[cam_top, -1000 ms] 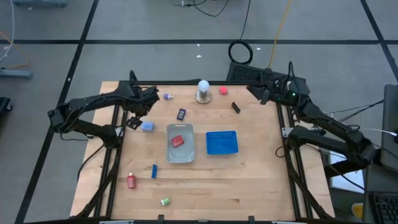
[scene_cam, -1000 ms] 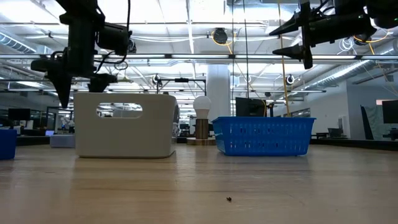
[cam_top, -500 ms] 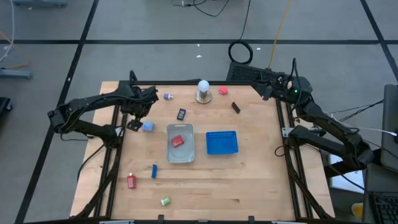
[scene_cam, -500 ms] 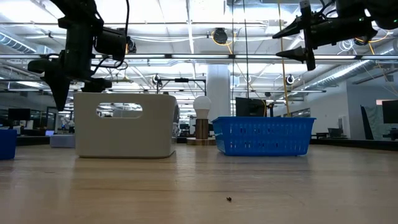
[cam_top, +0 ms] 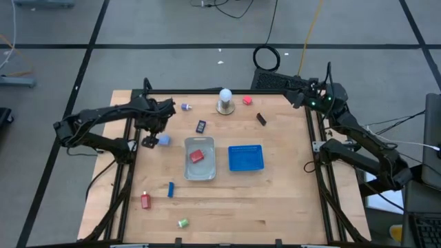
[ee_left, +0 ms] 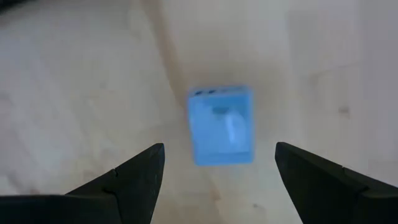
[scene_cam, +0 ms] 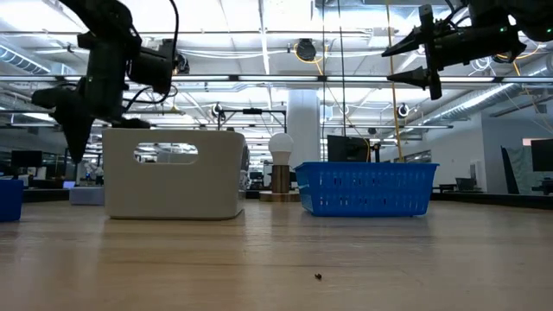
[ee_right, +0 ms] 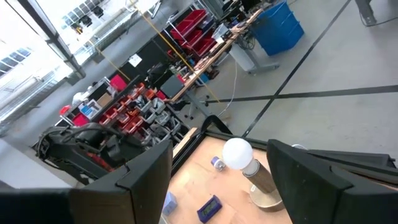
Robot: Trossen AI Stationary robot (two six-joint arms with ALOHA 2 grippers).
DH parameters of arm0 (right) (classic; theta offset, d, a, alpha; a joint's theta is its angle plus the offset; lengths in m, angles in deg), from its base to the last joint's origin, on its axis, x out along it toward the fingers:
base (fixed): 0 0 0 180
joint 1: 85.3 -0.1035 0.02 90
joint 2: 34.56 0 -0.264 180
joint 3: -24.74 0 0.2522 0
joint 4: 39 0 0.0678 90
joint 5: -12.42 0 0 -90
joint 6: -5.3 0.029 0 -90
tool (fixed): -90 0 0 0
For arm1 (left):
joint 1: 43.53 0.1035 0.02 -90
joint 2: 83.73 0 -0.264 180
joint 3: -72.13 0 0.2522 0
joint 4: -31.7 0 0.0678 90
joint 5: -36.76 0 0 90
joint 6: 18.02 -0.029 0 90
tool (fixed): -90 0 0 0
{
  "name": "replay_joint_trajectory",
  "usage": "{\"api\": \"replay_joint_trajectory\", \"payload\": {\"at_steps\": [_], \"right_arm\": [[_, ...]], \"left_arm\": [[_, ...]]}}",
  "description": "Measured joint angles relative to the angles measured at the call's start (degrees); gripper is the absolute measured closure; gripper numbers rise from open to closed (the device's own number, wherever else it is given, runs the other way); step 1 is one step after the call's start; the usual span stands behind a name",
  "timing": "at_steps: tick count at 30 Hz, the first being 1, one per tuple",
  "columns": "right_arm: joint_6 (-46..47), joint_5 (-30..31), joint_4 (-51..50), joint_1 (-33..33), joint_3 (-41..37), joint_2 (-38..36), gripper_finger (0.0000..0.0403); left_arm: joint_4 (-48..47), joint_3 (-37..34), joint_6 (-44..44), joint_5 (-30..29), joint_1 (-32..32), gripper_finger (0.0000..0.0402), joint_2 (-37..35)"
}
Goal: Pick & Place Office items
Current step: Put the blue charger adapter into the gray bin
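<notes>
No readable writing anywhere, the items are too small for labels to show. The left gripper hangs over the table's left side with its fingers spread wide and holding nothing; in the left wrist view the light blue item lies flat on the wood right between the two finger tips, not touched by either. From above that light blue item lies just beside the gripper, near the left edge of the wooden table. The right gripper is up at the far right corner, well above the surface, fingers also wide apart and empty, pointing in toward the white bulb on a round base. The rest of the office items are scattered: a red item inside the grey tray, a purple one and a red one either side of the bulb, a dark one above the tray, a black one further right, and near the front left a red one, a blue one and a green one. The blue basket sits just right of the tray with nothing visible in it. Lots of bare wood on the right half and the front right corner.
</notes>
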Motion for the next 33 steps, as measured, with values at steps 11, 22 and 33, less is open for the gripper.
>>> {"api": "replay_joint_trajectory", "payload": {"at_steps": [11, 22, 33], "right_arm": [[0.5, -0.9, 0.0, 0.5, 0.0, 0.0, 0.0147], [1.5, -0.9, 0.0, 0.5, 0.0, 0.0, 0.0147], [1.9, -0.9, 0.0, 0.5, 0.0, 0.0, 0.0147]], "left_arm": [[7.2, -4.6, 4.3, 0.6, -2.6, 0.0092, 0.0], [7.6, -6.7, 4.5, 0.0, -3.0, 0.0092, 0.0], [12.4, -9.1, 5.4, -1.5, -3.0, 0.0092, 0.0]]}}
